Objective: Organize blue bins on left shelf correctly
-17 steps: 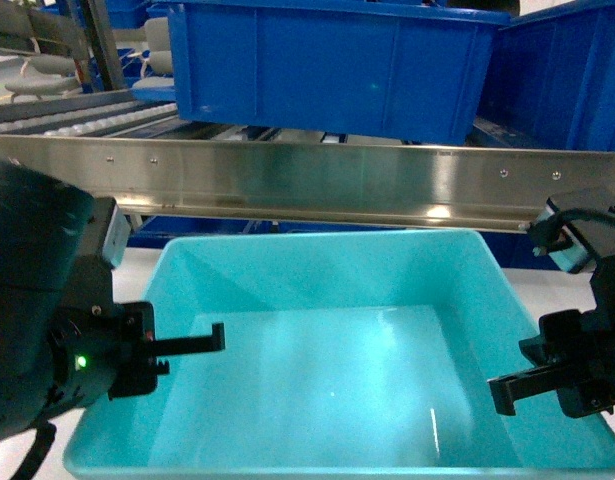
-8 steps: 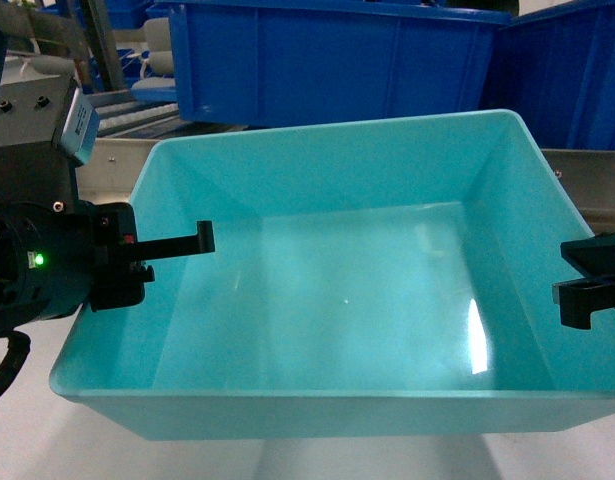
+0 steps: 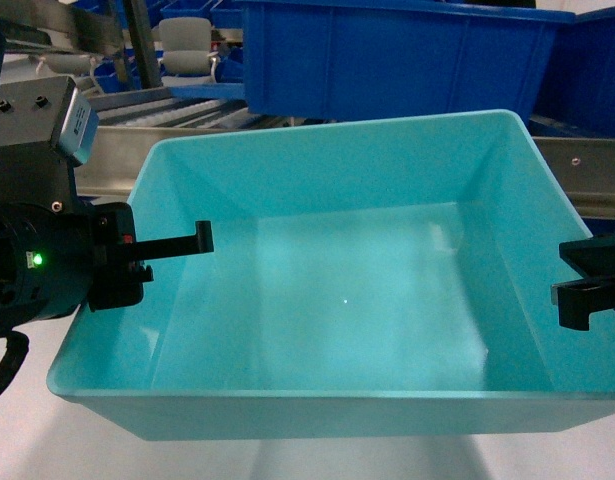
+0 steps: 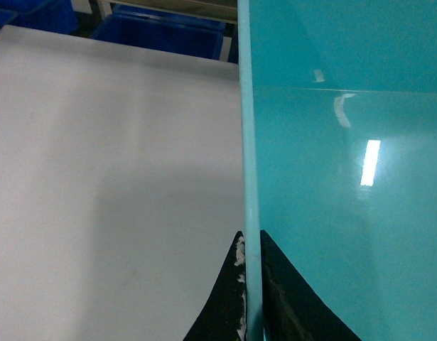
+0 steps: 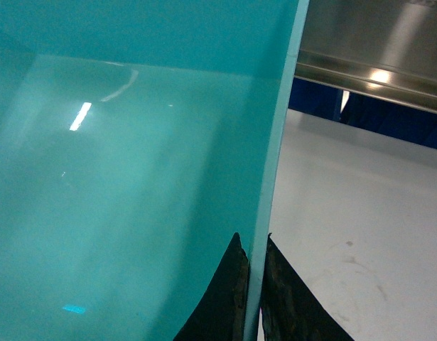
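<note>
Gleaming smooth and empty, the turquoise bin (image 3: pixel 337 260) is clamped by left pincer (image 4: pixel 249 284) and right pincer (image 5: pixel 252 284).

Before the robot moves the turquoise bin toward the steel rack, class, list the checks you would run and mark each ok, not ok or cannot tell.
1. Left gripper pinches the bin wall, one finger each side: ok.
2. Right gripper pinches the opposite wall: ok.
3. Bin is empty: ok.
4. Bin is lifted off the white surface: ok, its underside shows in the head view.
5. Free slot on the rack behind the bin: cannot tell; a dark blue tub sits there.
</note>
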Controlling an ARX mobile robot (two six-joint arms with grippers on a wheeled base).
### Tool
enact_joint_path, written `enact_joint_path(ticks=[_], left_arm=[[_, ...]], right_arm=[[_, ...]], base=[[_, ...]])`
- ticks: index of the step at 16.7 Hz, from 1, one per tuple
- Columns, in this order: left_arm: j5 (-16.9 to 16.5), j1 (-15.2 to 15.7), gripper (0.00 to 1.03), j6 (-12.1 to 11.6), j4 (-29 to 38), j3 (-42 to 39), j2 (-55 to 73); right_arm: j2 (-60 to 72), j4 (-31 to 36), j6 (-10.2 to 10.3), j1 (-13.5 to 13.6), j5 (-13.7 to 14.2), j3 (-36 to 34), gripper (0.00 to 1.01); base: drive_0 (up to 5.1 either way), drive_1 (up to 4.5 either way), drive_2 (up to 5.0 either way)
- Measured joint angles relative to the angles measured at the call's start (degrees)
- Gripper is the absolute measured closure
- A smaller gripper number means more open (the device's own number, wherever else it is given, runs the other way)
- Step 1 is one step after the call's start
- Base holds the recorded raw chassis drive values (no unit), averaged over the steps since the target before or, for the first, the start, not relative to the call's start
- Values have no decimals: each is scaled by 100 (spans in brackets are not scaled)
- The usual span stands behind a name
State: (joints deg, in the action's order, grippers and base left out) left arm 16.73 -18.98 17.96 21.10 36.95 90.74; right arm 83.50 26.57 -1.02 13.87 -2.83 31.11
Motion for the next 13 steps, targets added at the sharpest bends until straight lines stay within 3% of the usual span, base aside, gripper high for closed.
enact_joint_path(ticks=[13], left_arm=[[0,0,101,-2,-2,0,0]], right_arm=[[0,-11,0,0,-2,0,98]], base=[[-497,230,261]])
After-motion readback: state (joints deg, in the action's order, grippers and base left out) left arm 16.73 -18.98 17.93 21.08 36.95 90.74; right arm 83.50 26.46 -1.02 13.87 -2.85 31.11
